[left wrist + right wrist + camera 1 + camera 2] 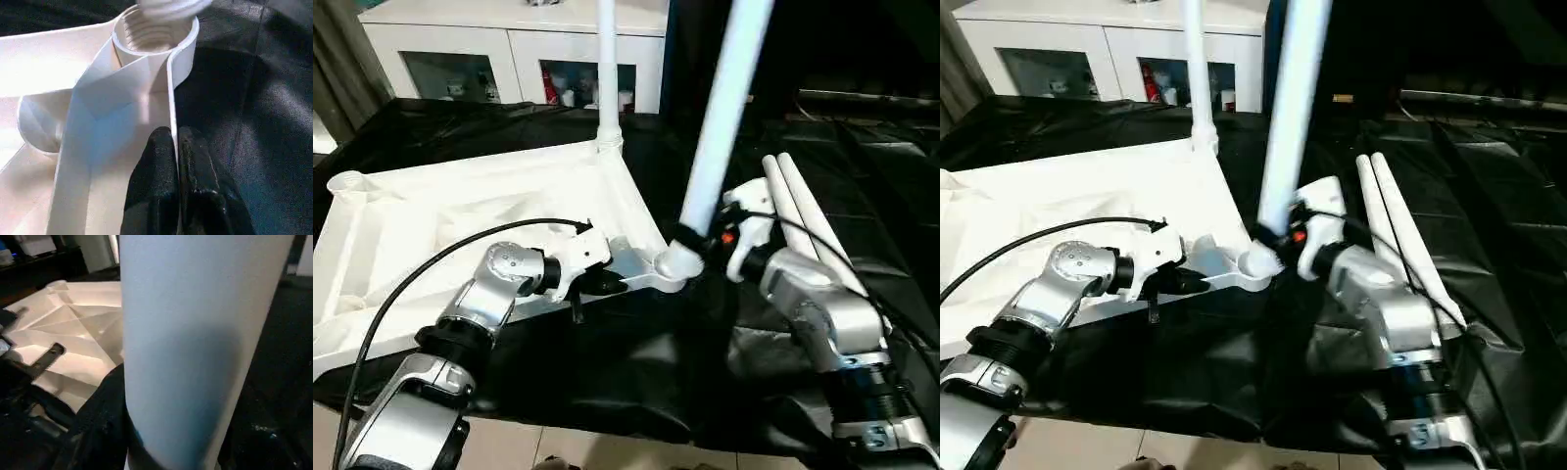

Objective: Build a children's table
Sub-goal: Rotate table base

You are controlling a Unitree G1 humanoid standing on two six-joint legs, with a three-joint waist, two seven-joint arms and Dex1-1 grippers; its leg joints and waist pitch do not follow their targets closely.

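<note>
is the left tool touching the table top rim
Touching: the left wrist view shows the left tool with its two black fingers pinched on the table top's rim.

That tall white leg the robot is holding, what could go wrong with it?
The leg leans instead of standing straight over the corner socket, so it might jam crooked. The left end effector pinches only the thin rim of the tabletop, which might slip. The two spare legs nearby could get bumped.

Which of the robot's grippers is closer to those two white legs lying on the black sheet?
Right. The right gripper is beside the two loose legs; the left gripper is farther, at the tabletop's rim.
</note>
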